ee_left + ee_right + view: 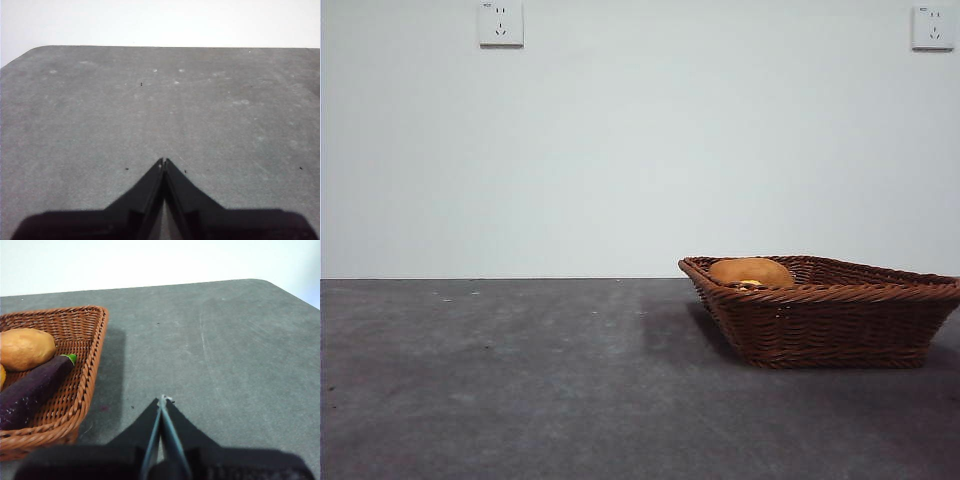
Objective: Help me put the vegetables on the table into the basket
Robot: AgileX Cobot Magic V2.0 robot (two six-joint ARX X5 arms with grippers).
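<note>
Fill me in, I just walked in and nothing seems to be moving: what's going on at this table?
Nothing is being handled right now. The potato and the purple eggplant lie inside the wicker basket, with a sliver of a yellow piece beside them. No vegetable shows on the table outside it. The left gripper and right gripper both hang over bare table with jaws shut, holding nothing.
</note>
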